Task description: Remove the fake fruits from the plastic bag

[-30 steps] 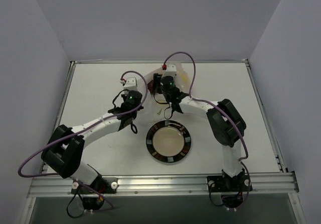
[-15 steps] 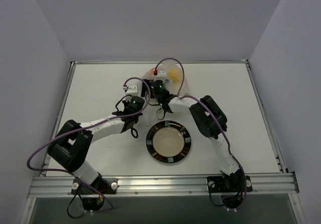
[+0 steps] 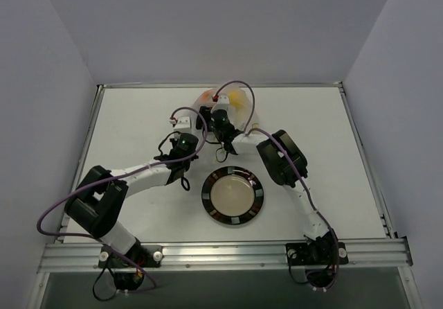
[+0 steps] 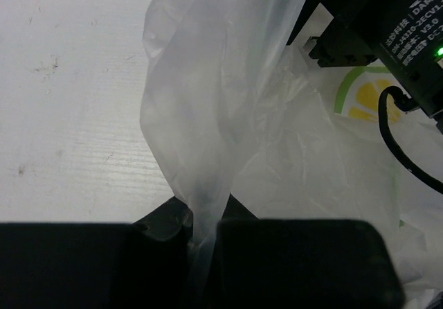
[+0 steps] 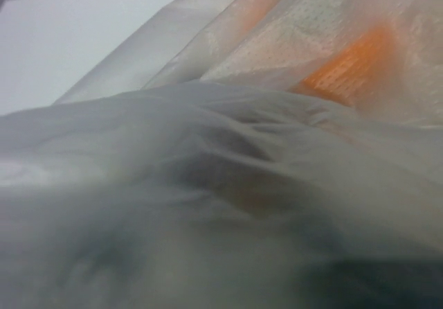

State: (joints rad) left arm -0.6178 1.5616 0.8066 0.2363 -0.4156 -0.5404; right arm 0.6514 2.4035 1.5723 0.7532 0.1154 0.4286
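Currently my left claw [image 4: 203, 229] is pinched shut on a fold of the plastic bag [image 4: 228, 115], thin crinkled clear film rising straight from my fingertips. My right claw [image 3: 219, 108] is smothered in that film, and it is partly open. A glossy yellow fruit [image 3: 239, 101] and an orange fruit [image 3: 205, 100] show through the bag at the far side of the table [image 3: 124, 129]. The black-rimmed plate [image 3: 206, 197] lies nearer me.

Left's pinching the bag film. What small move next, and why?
Probably lift the left gripper slightly: it pinches a fold of the plastic bag, yet film blankets the right wrist view, with the orange fruit only a blur behind it.
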